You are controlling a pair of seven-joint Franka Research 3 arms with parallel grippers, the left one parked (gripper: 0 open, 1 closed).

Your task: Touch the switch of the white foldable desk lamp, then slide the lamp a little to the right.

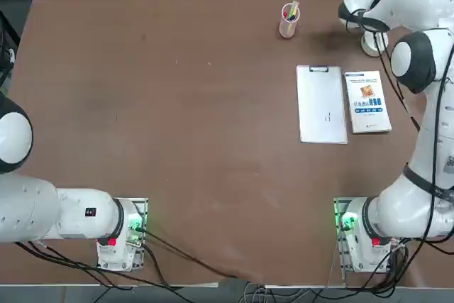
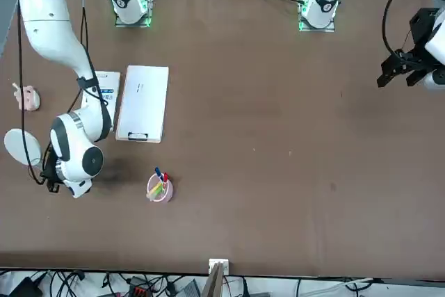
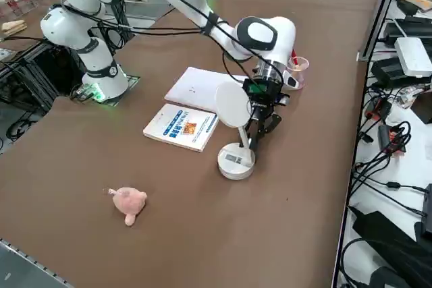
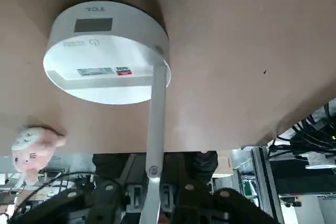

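"Claw (image 4: 151, 195) state?"
"Closed, gripping the desk lamp (image 3: 235, 162) by its thin arm."
"Where's the lamp?"
"Right of centre in the right side view, base on the bench (image 3: 182, 234), just below and left of the claw."

Shows a broad brown tabletop (image 1: 198, 140) filling most of the top view. Has a metal rail (image 3: 378, 15) at upper right in the right side view, with black cables (image 3: 381, 160) beyond.

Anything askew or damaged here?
Nothing looks damaged or spilled: the lamp stands upright, the pen cup too. The only oddity is a pink plush toy lying loose, away from the right gripper at the lamp.
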